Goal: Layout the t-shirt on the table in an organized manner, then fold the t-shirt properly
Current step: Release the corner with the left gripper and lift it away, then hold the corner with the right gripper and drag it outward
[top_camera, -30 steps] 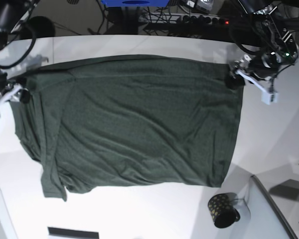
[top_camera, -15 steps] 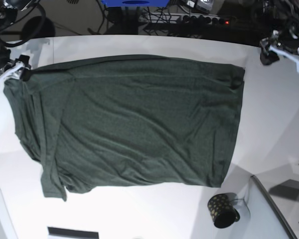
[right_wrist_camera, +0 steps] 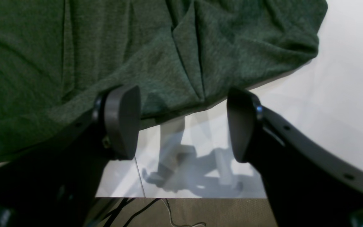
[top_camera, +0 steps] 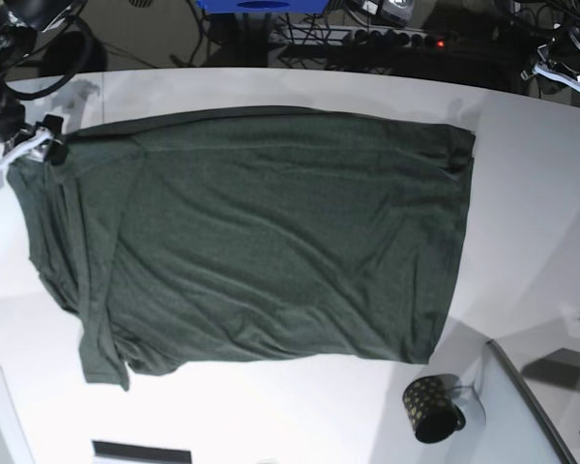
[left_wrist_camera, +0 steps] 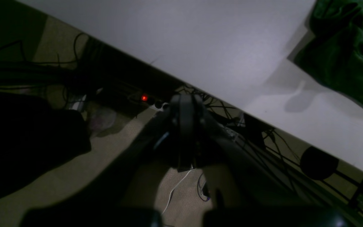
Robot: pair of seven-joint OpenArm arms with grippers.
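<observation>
T-shirt (right_wrist_camera: 137, 47) edge just beyond spread right jaws, w/o contact.

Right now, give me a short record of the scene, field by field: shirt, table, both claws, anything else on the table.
shirt: t-shirt lying spread out and unfolded, with wrinkles
surface: table, white, shirt covering most of its middle
left claw: left claw appears shut, holding nothing, off the far table edge, clear of the shirt
right claw: right claw open, just above the shirt's edge, gripping nothing
other item: mug, dark with gold dots, near the shirt's lower corner, not touching it
fold status: not started
</observation>
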